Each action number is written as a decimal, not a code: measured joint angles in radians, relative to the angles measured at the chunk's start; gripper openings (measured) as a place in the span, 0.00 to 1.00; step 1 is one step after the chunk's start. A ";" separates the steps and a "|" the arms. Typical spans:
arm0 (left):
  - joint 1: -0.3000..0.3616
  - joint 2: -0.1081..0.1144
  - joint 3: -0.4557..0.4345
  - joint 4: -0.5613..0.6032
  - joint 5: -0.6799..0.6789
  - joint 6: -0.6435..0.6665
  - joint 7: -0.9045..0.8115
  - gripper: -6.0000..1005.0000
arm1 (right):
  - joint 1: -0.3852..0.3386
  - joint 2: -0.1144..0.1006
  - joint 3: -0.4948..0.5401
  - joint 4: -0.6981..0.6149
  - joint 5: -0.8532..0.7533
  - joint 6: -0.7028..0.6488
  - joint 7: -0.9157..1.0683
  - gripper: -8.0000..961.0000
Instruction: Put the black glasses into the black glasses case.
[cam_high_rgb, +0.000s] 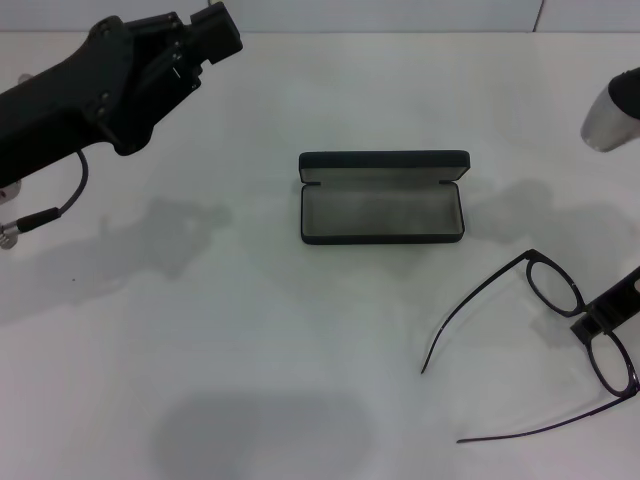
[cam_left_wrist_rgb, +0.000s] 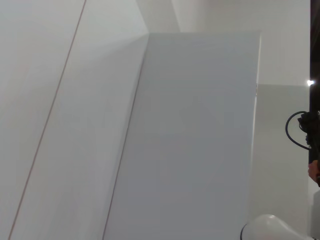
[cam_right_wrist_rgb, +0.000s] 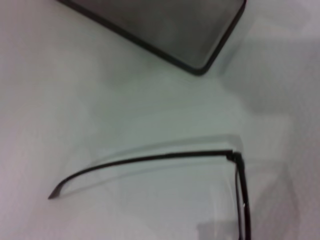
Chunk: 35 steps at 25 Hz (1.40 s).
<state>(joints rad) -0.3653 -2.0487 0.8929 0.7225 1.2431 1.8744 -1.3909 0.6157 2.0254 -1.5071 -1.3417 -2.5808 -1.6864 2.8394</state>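
The black glasses case (cam_high_rgb: 383, 212) lies open in the middle of the white table, grey lining up, lid toward the far side; nothing is inside it. A corner of the case (cam_right_wrist_rgb: 165, 30) also shows in the right wrist view. The black glasses (cam_high_rgb: 555, 285) are at the right, temple arms spread and pointing left; one temple (cam_right_wrist_rgb: 150, 158) runs across the right wrist view with a soft shadow beside it. My right gripper (cam_high_rgb: 600, 318) reaches in from the right edge and is shut on the glasses at the bridge. My left gripper (cam_high_rgb: 205, 40) hangs raised at the far left, away from both.
A silver part of the right arm (cam_high_rgb: 612, 112) shows at the far right. A cable (cam_high_rgb: 60, 205) trails from the left arm. The left wrist view holds mostly pale wall panels (cam_left_wrist_rgb: 190, 140). Bare white table (cam_high_rgb: 250, 350) lies between the case and the front edge.
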 joint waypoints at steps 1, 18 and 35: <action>0.001 0.000 0.000 0.000 0.000 0.000 0.000 0.07 | 0.000 -0.001 0.003 -0.008 -0.001 0.001 0.000 0.20; -0.001 0.004 -0.003 -0.015 -0.002 -0.002 0.047 0.07 | 0.048 0.001 0.022 0.039 0.021 0.029 -0.006 0.17; 0.005 -0.002 -0.003 -0.015 -0.002 0.000 0.049 0.07 | 0.027 -0.001 0.020 0.071 0.036 0.036 -0.008 0.17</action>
<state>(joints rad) -0.3603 -2.0504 0.8897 0.7071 1.2410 1.8746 -1.3422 0.6426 2.0248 -1.4875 -1.2703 -2.5452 -1.6506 2.8318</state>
